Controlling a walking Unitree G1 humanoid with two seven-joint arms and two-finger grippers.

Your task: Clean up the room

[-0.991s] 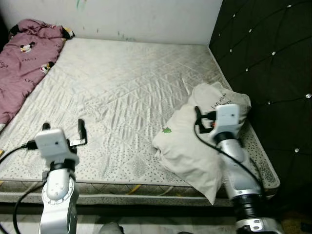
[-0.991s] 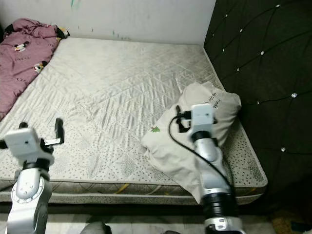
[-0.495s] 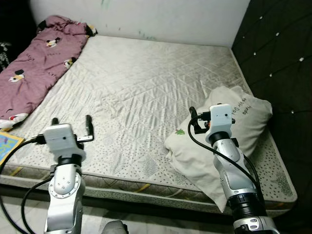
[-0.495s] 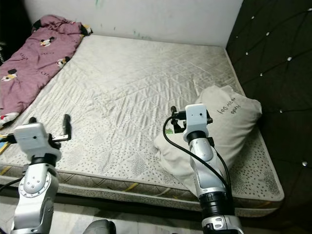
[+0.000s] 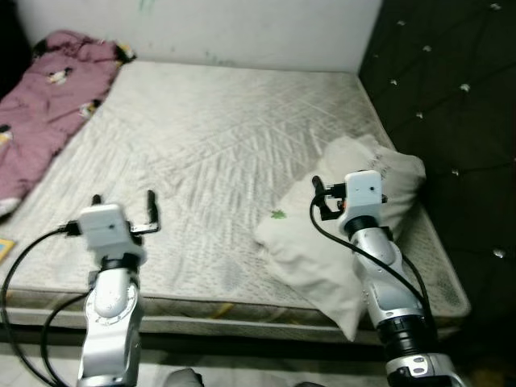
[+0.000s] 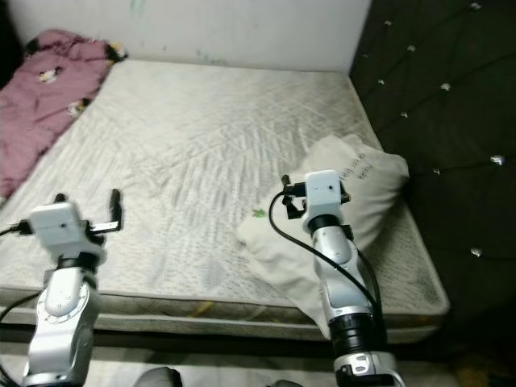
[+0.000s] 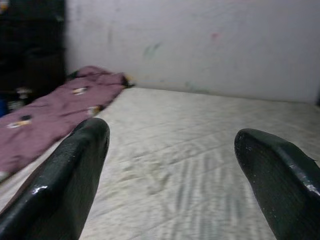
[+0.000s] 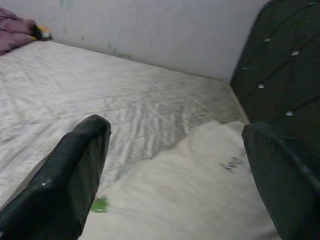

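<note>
Hovering over the lower right of the head view, the right gripper (image 5: 330, 196) hangs just above the white pillow (image 5: 322, 242), its two fingers spread wide and holding nothing, as the right wrist view confirms. The pillow lies skewed on the mattress (image 5: 218, 153) beside the dark tufted headboard (image 5: 451, 121), one corner drooping past the near edge. The left gripper (image 5: 123, 213), at lower left, is likewise released and empty above bare mattress. A purple blanket (image 5: 48, 97) sits crumpled at upper left, well apart from both arms. The main risk, as I judge it, is a shallow pinch: soft fabric could slip from the fingers, or a tug could drag the overhanging corner off the bed. The head views are somewhat blurred, so whether the fingers touch the pillow is hard to tell. Reaching low could also snag the loose cable (image 5: 355, 250) along the right arm.
</note>
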